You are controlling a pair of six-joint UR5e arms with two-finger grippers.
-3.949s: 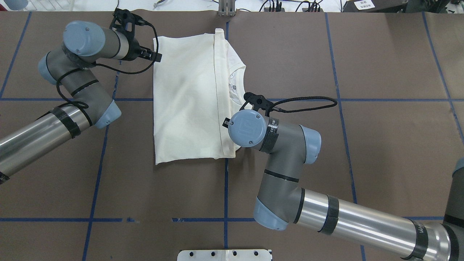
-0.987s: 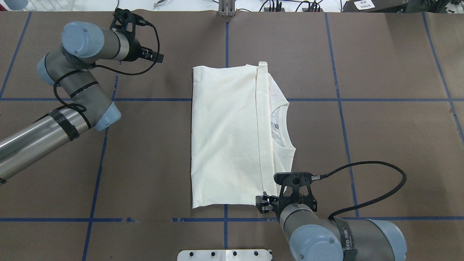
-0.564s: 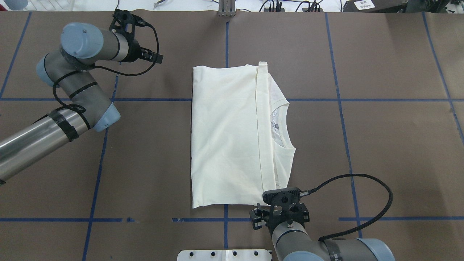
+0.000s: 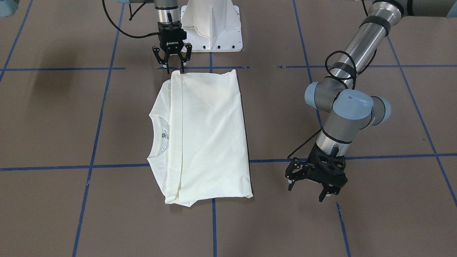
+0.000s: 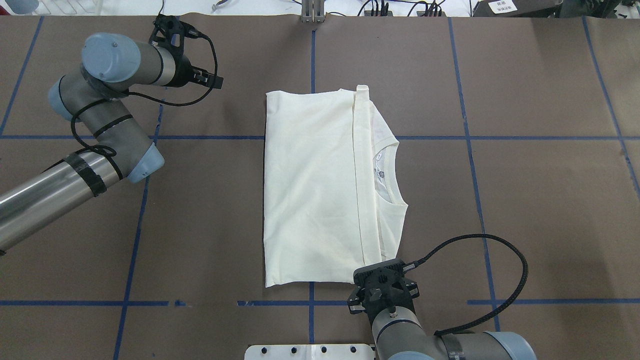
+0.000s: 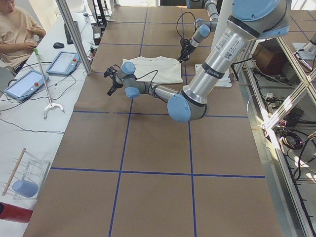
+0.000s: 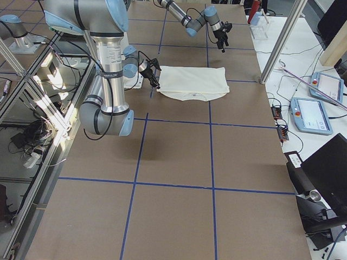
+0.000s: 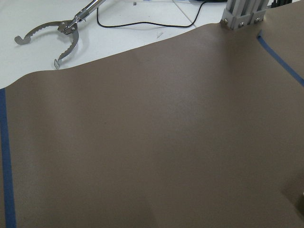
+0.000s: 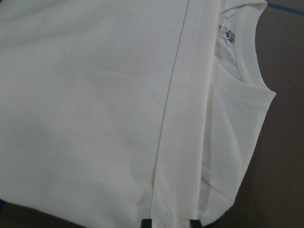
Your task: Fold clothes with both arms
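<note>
The cream-white shirt (image 5: 310, 185) lies folded flat in mid-table, plain side up, a hem band down its length and the collar (image 5: 387, 170) toward the robot's right. In the front-facing view the shirt (image 4: 210, 135) reaches almost to my right gripper (image 4: 174, 67). That gripper hangs open, pointing down just off the corner nearest the base. The right wrist view shows its fingertips (image 9: 147, 222) over the shirt's (image 9: 95, 104) band edge, holding nothing. My left gripper (image 4: 310, 187) is open over bare mat, well off the shirt's far corner, and sits at the far left overhead (image 5: 217, 80).
The white pedestal base (image 4: 210, 25) stands just behind the right gripper. Blue tape lines (image 5: 130, 250) grid the brown mat. An aluminium post (image 5: 312, 12) rises at the far edge. A reach-grabber tool (image 8: 57, 35) lies beyond it. A seated person (image 6: 17, 29) and tablets (image 6: 22, 81) are nearby.
The shirt was first dragged toward the base and the robot's right. In the last second the right gripper stayed at its near corner, hardly moving. The left arm barely moved.
</note>
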